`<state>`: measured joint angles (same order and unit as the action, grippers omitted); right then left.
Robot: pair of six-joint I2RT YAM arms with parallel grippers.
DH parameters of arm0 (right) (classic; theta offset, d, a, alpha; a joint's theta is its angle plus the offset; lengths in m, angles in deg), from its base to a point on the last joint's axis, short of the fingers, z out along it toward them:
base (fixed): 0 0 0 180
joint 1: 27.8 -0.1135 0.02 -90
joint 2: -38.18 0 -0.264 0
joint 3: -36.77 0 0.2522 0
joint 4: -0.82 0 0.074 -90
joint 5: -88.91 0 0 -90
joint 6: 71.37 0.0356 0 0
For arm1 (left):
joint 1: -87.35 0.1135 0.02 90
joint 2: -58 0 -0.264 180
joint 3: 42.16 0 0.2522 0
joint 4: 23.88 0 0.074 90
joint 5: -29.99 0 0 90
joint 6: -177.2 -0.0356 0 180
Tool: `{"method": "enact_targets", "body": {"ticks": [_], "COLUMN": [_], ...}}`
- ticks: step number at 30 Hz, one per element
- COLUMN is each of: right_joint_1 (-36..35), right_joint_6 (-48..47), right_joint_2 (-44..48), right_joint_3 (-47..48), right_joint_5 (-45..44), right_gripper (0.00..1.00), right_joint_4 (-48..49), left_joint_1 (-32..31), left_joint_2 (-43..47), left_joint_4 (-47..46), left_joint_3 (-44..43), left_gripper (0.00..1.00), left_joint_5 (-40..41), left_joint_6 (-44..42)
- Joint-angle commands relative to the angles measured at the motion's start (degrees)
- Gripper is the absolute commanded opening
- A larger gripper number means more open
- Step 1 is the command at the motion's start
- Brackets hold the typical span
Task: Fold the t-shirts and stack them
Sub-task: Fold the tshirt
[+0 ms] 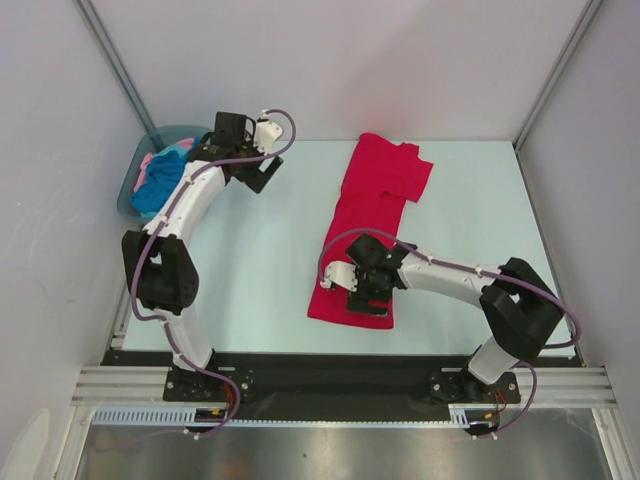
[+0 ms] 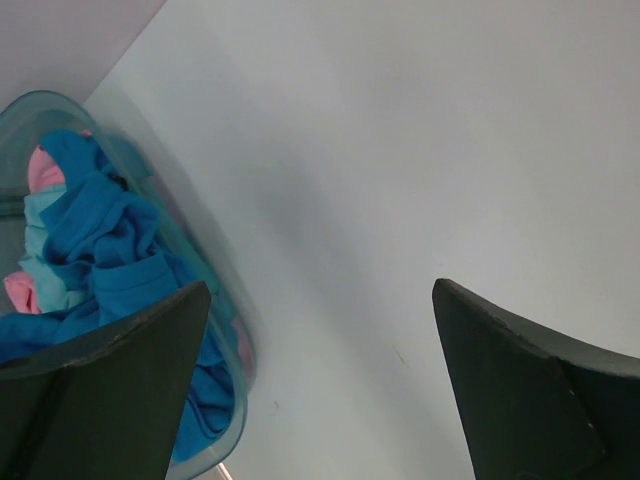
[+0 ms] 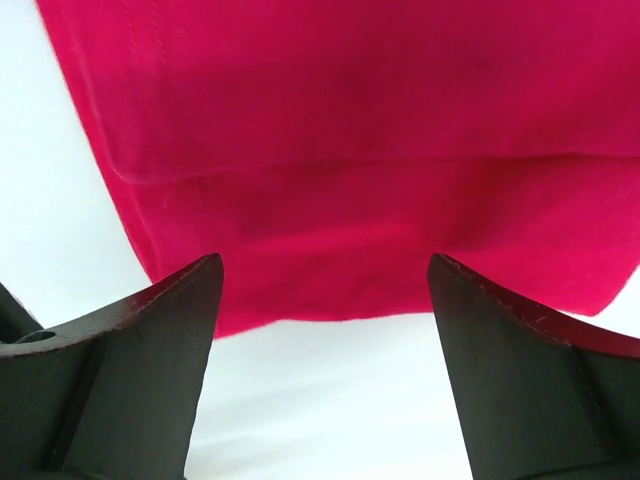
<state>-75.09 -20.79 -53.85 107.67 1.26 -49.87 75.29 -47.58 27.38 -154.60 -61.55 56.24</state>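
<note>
- While both arms stand over the counter [image 1: 250,260], neither gripper holds anything.
- Left gripper [image 1: 262,178]: jaws spread wide and empty. It hangs above bare counter at the far left, just beside the tub [image 1: 135,185]. In the left wrist view the same gripper [image 2: 320,285] frames only plain counter surface [image 2: 400,150], with the tub and its clothes filling much of the left side of the view.
- Right gripper [image 1: 365,298]: jaws apart, nothing between them. It is positioned over the near end of the crimson-red t-shirt [image 1: 365,230]. In the right wrist view the gripper [image 3: 325,260] sits directly above the shirt's near hem, cloth [image 3: 350,150] beyond it and counter [image 3: 320,400] on the near side. Contact with the cloth cannot be confirmed.
- Crimson-red t-shirt: lying flat as a long narrow strip down the middle of the counter, one sleeve projecting to the right at the far end. A doubled layer shows near the hem.
- Turquoise-blue t-shirt [image 1: 155,190]: crumpled inside the tub, filling most of it [image 2: 100,230].
- Pale pink t-shirt [image 1: 147,160]: also in the tub, largely covered by the blue one, visible in patches [image 2: 45,165].
</note>
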Motion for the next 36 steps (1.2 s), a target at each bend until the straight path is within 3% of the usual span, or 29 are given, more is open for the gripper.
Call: {"method": "enact_targets", "body": {"ticks": [1,8,22,28,32,36], "right_joint_1": [-3.2,-10.9,-13.8,-13.7,-13.9,-14.1], "right_joint_6": [1.9,5.8,6.8,8.3,9.1,9.0], "right_joint_2": [3.6,3.3,-2.4,-5.0,-5.3,-5.1], "right_joint_3": [-1.6,-1.9,-2.3,-4.0,-4.6,-4.7], "right_joint_5": [-2.3,-3.9,-4.5,-5.2,-5.6,-4.8], "right_gripper": [0.88,0.88,0.87,0.81,0.65,0.57], "right_joint_4": [6.7,7.9,12.1,17.1,17.9,16.2], "left_joint_1": [0.8,0.7,0.8,0.9,0.9,0.9], "left_joint_2": [4.0,4.4,6.2,6.3,5.6,4.6], "left_joint_4": [-4.3,-4.4,-6.0,-6.1,-6.0,-6.0], "left_joint_3": [-0.5,-0.8,1.6,1.0,-0.3,-1.3], "left_gripper": [1.0,1.0,1.0,1.0,1.0,1.0], "left_joint_5": [1.4,1.4,0.4,1.1,1.4,1.4], "left_joint_6": [1.7,2.4,5.3,4.9,4.1,3.4]}}
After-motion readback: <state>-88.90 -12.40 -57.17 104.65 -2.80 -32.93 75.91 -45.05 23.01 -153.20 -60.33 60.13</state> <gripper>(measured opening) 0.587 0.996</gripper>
